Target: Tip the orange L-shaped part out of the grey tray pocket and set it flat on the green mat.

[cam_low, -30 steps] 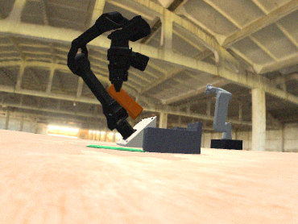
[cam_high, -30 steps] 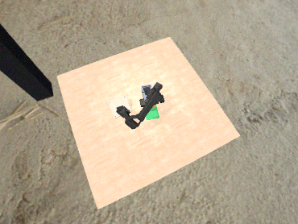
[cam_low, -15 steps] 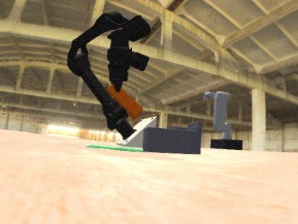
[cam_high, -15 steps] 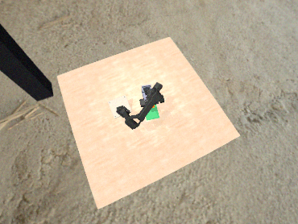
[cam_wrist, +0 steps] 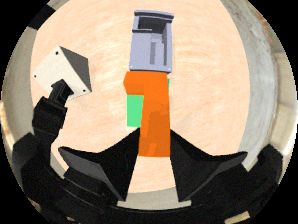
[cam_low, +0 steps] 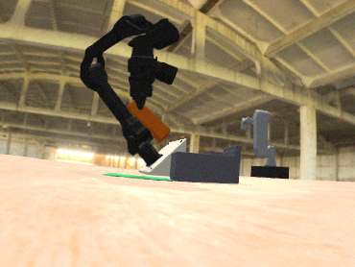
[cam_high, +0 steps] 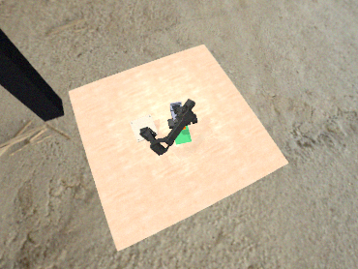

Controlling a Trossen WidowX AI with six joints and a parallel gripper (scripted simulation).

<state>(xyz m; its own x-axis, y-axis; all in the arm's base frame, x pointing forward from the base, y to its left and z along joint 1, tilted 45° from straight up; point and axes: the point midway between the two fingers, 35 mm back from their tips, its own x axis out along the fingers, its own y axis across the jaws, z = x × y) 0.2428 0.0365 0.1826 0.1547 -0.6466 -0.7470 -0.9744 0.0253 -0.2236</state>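
Observation:
The orange L-shaped part [cam_low: 153,126] [cam_wrist: 155,107] hangs in the air, tilted. Its L-shaped end is lower and points towards the tray. My gripper [cam_low: 140,106] [cam_wrist: 155,141] is shut on its raised straight end. The grey tray [cam_low: 206,168] [cam_wrist: 150,68] stands on the table with its pocket empty. The green mat [cam_high: 184,139] [cam_low: 139,177] [cam_wrist: 134,114] lies beside the tray, below the part, which partly hides it in the wrist view. In the top view the arm hides most of the part.
The arm's pale, slanted base block [cam_high: 139,125] [cam_low: 174,153] [cam_wrist: 52,69] stands to the left of the tray and mat in the wrist view. A grey jointed figure on a black block [cam_low: 270,172] stands behind the tray in the exterior view.

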